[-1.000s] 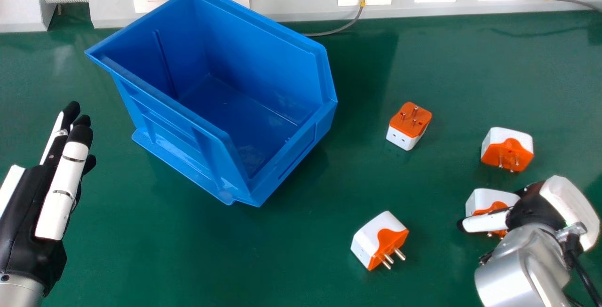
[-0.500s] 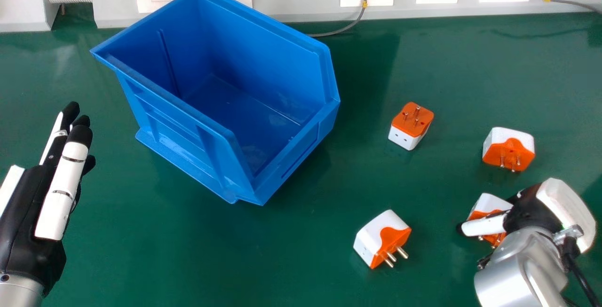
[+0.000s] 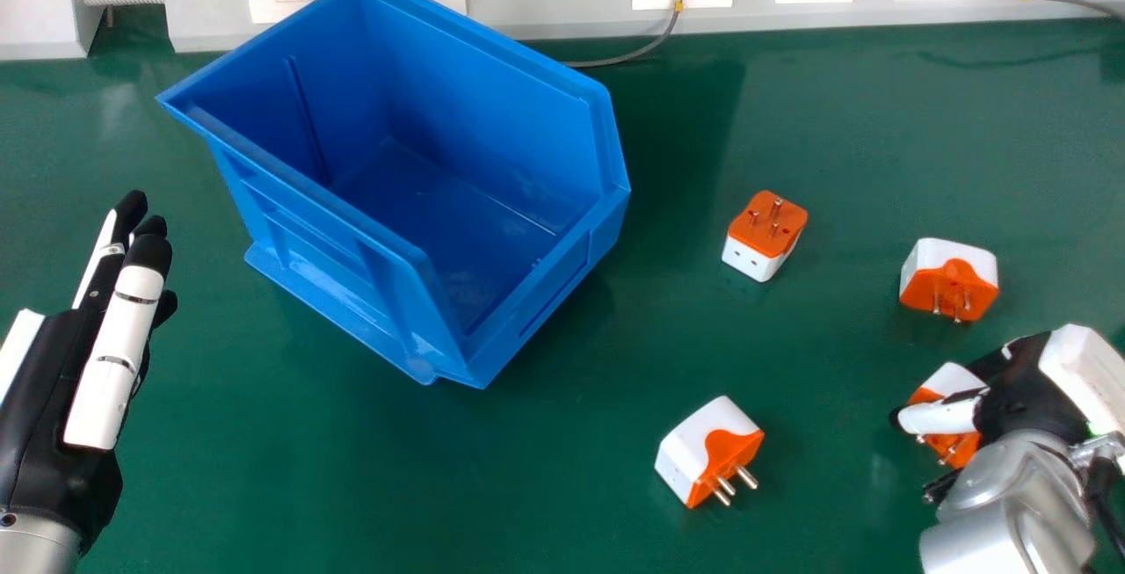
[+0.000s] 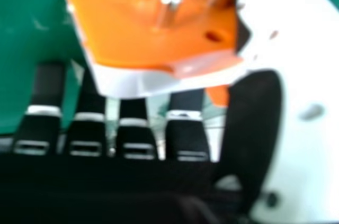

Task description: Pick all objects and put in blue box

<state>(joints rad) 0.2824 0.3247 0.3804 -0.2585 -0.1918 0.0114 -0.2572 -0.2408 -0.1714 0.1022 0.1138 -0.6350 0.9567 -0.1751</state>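
Item, one white-and-orange three-pin plug adapter (image 3: 960, 447), at the right hand (image 3: 1015, 385), which partly covers it in the head view; that hand is closing on it. Item, three like pieces, loose on the green tabletop (image 3: 545, 486): far-right adapter (image 3: 947, 286), middle adapter (image 3: 763, 236), near adapter (image 3: 708, 452). Item, one blue stacking bin (image 3: 422, 284), upright, no adapter inside. Item, left hand (image 3: 110, 354), idle at the head view's left, fingers extended. Step in hand, as judged: securing the first adapter. Next move: confirm a firm hold, lift clear of its neighbours, carry leftward over the bin's rim, release.
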